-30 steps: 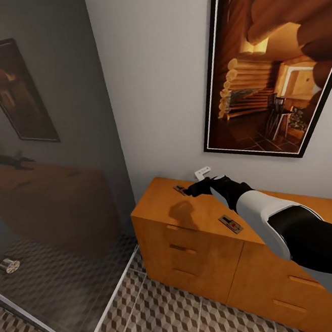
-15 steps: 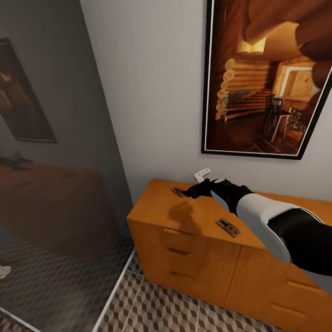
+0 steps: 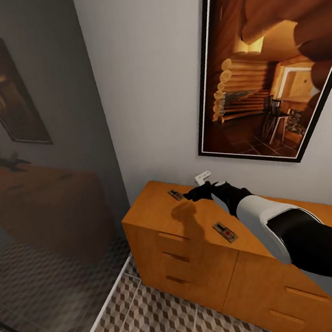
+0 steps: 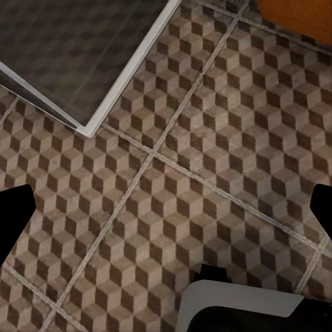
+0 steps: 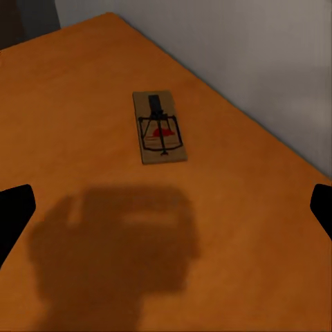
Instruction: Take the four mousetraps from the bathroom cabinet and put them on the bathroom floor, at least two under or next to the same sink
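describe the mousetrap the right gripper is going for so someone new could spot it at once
Find the orange-brown cabinet under the big framed log-cabin picture. On its flat top, near the back corner at the glass-wall end, lies a small tan mousetrap, just ahead of the right gripper. The other mousetrap sits nearer the front edge, beside the arm.

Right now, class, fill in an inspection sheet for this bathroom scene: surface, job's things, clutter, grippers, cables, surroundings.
Surface: cabinet top flat, orange-brown wood, drawers shut.
Job's things: far mousetrap flat on the top ahead of the right gripper; near mousetrap beside the forearm; bathroom floor bears no trap in view.
Clutter: small white object at the wall.
Grippers: right open, above the top, holding nothing; left open over the tiles.
Cables: nothing seen.
Surroundings: framed picture on the wall; glass panel to the left.
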### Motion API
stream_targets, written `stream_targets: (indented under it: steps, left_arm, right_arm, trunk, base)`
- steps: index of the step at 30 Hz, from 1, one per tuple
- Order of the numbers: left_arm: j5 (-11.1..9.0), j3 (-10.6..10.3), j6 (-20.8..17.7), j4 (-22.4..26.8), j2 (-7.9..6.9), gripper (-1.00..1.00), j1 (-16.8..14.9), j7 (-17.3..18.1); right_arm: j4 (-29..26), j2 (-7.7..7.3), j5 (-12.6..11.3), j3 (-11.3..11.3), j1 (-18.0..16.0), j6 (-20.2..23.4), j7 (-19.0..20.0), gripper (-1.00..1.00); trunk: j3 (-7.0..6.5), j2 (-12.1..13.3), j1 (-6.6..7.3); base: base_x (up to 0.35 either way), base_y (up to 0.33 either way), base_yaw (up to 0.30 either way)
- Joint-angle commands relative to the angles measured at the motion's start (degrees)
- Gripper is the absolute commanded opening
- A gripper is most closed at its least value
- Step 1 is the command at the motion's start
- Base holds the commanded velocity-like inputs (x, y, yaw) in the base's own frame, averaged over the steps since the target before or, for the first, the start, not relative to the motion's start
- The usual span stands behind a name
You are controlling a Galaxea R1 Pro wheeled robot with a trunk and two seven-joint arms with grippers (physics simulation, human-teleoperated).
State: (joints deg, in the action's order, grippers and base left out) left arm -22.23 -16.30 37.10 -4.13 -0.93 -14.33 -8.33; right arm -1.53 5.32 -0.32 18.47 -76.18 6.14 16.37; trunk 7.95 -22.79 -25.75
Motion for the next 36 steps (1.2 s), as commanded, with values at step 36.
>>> stream_targets:
  steps: [36]
  left_arm:
    - [-0.1,-0.5,0.3,-0.2,-0.13,1.00,-0.1,-0.3]
  right_arm:
    - [0.1,0.03,-0.1,0.2,0.8,-1.2,0.3,1.00]
  trunk:
    - [2.03,-0.1,-0.04]
  base:
    - [0.001,-0.001,0.000]
